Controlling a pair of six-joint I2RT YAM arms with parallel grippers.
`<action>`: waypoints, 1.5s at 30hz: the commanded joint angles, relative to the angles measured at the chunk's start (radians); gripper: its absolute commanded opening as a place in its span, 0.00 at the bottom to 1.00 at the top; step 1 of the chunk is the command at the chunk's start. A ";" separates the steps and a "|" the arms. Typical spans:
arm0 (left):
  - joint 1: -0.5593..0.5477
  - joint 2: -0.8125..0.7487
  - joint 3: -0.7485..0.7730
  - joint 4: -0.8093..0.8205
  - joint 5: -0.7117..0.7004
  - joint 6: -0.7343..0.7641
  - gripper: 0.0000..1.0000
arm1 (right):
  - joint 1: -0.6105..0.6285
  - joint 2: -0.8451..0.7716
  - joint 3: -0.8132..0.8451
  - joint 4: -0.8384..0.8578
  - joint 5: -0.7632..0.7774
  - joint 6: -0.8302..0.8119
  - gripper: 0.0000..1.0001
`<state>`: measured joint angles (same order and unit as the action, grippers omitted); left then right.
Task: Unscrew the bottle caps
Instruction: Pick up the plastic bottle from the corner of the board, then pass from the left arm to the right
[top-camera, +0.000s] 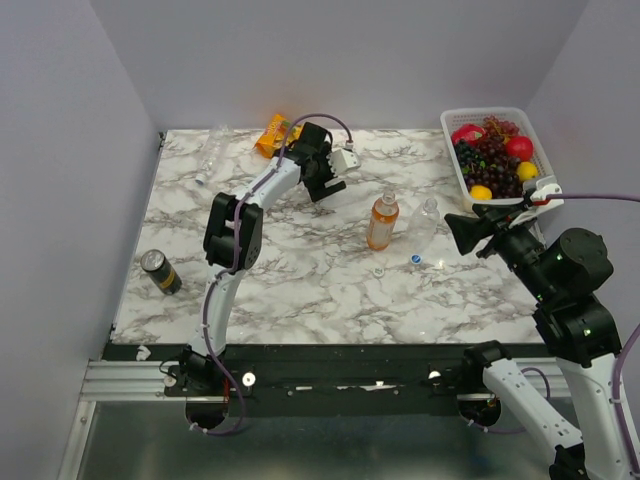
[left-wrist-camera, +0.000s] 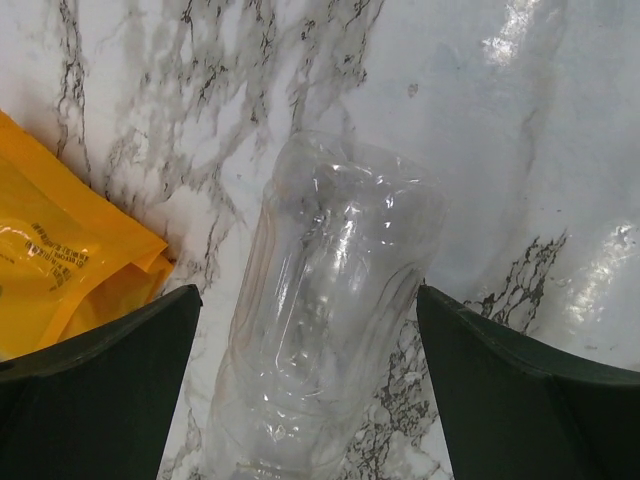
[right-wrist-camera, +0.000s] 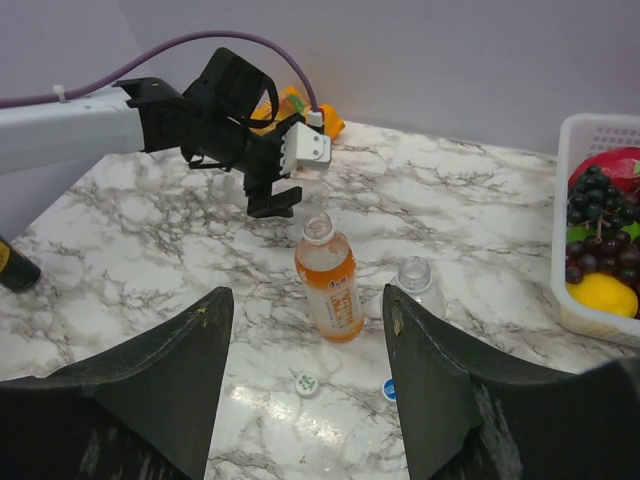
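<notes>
My left pincer hung spread wide above the crumpled clear plastic bottle, so I judged lowering and clamping came next.

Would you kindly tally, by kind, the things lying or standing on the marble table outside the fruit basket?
Small plastic bottles, one orange-filled, three clear: 4
Loose round plastic caps, one white, one blue: 2
Dark metal can: 1
Orange snack packet: 1
Total: 8
</notes>
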<state>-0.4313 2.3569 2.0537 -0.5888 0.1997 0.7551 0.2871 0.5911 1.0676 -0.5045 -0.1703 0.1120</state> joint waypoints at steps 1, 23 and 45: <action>0.006 0.070 0.063 -0.030 0.020 0.006 0.99 | 0.006 -0.008 -0.012 -0.009 0.011 -0.011 0.69; 0.071 -0.263 -0.185 0.233 0.038 -0.313 0.59 | 0.006 0.021 0.029 0.023 -0.171 0.027 0.67; 0.143 -1.091 -0.909 0.940 0.032 -1.473 0.58 | 0.423 0.363 0.087 0.316 -0.037 0.153 0.64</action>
<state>-0.2855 1.3624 1.3075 0.1295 0.2306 -0.3458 0.6487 0.8822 1.1179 -0.2630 -0.3294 0.2653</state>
